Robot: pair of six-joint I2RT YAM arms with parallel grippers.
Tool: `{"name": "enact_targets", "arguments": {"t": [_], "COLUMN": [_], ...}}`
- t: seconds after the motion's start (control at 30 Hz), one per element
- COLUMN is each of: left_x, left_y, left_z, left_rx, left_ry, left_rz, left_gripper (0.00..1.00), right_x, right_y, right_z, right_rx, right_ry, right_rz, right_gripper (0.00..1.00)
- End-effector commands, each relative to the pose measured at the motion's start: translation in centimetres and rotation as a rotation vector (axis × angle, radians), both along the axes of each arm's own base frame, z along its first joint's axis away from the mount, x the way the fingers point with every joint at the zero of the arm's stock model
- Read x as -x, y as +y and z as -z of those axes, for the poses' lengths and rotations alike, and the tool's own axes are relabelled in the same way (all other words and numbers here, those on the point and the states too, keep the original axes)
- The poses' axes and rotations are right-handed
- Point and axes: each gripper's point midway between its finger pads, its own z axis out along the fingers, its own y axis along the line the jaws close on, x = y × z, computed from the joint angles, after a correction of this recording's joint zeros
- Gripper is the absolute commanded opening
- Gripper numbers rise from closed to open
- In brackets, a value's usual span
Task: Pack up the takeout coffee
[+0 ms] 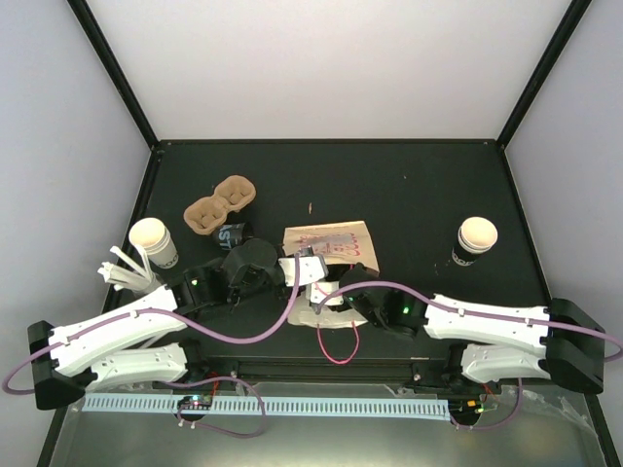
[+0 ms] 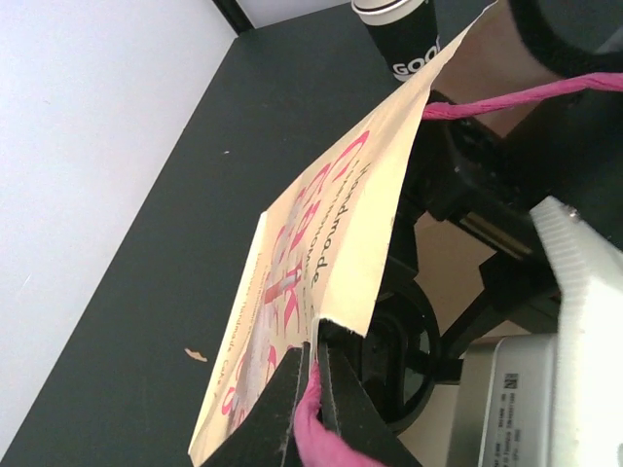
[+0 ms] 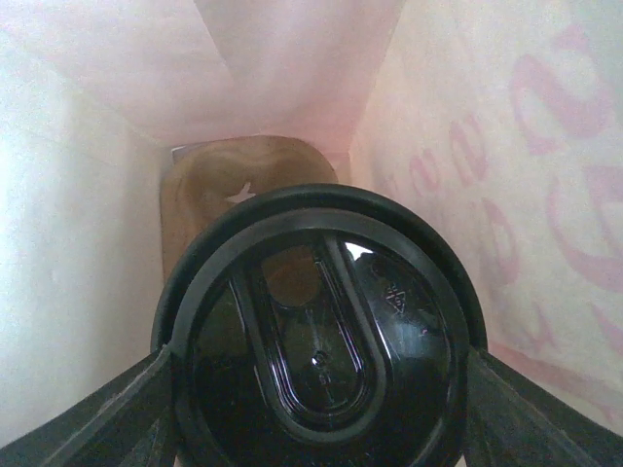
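A cream paper bag (image 1: 331,241) with pink print lies on its side on the black table, mouth toward the arms. My left gripper (image 2: 313,355) is shut on the bag's pink cord handle and rim (image 2: 336,243), holding the mouth up. My right gripper (image 3: 317,389) is inside the bag, its fingers (image 3: 146,399) closed on either side of a cup with a black lid (image 3: 316,331). Two takeout coffee cups with cream tops stand on the table, one at the left (image 1: 151,239) and one at the right (image 1: 476,238). The brown pulp tray (image 1: 220,204) sits back left with its pockets bare.
A dark cup (image 1: 232,234) lies on its side just in front of the tray. White sticks (image 1: 122,269) lie near the left cup. A pink cord loop (image 1: 337,345) hangs by the near edge. Something brown (image 3: 243,180) lies at the bag's far end.
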Motion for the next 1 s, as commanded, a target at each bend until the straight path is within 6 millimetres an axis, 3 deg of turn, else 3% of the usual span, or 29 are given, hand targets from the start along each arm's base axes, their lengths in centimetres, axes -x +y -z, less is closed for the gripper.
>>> {"name": "enact_targets", "arguments": {"t": [0.0, 0.27, 0.4, 0.67, 0.97], "left_x": [1.0, 1.2, 1.1, 1.1, 1.5], "left_y": [-0.9, -1.1, -1.3, -1.4, -1.9], "left_z": [-1.1, -1.4, -1.5, -1.5, -2.1], "left_rx": [0.058, 0.071, 0.070, 0.072, 0.113], "left_ry": [0.014, 0.020, 0.024, 0.027, 0.042], "left_rz": [0.054, 0.061, 0.054, 0.060, 0.079], "left_gripper": [0.01, 0.02, 0.01, 0.02, 0.01], "right_x": [-0.7, -1.4, -0.9, 2.1, 1.7], "right_y": [-0.2, -0.5, 0.1, 1.5, 3.2], "right_z": [0.7, 2.7, 1.7, -1.7, -0.3], "right_rx": [-0.007, 0.045, 0.002, -0.138, -0.123], "right_ry": [0.011, 0.056, 0.067, 0.114, 0.161], "right_rz": [0.036, 0.063, 0.024, -0.137, -0.136], "right_gripper": [0.46, 0.46, 0.45, 0.44, 0.44]}}
